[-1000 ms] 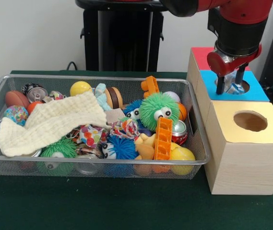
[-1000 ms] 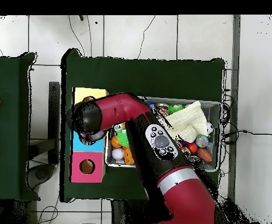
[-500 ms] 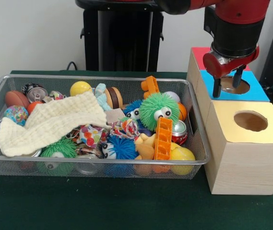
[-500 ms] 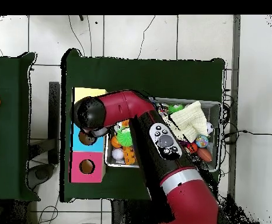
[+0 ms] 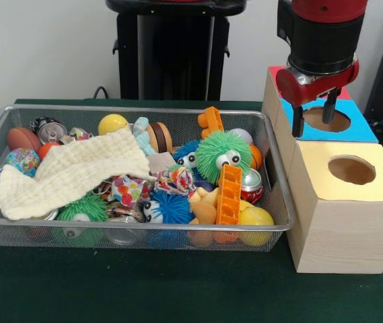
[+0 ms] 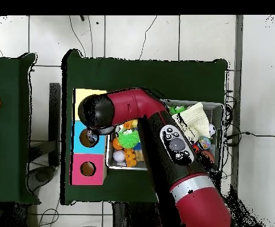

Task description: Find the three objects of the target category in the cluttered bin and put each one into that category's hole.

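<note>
End effector (image 5: 314,116) empty, spread, above hole (image 5: 328,120)

Arm (image 5: 322,30) cut off at top, red-topped box (image 5: 282,79) mostly behind pincer (image 5: 314,114).

Arm (image 6: 163,142): glossy red shell, rounded black joint cap at the wrist end, pale grey band round the lower link, and a pale grey oval panel with round black controls on the forearm. Tool (image 5: 314,116): black cylindrical housing over a red curved collar, two short dark fingers (image 5: 297,123) spread apart, nothing between them. Pedestal (image 5: 171,47): black upright column.
</note>
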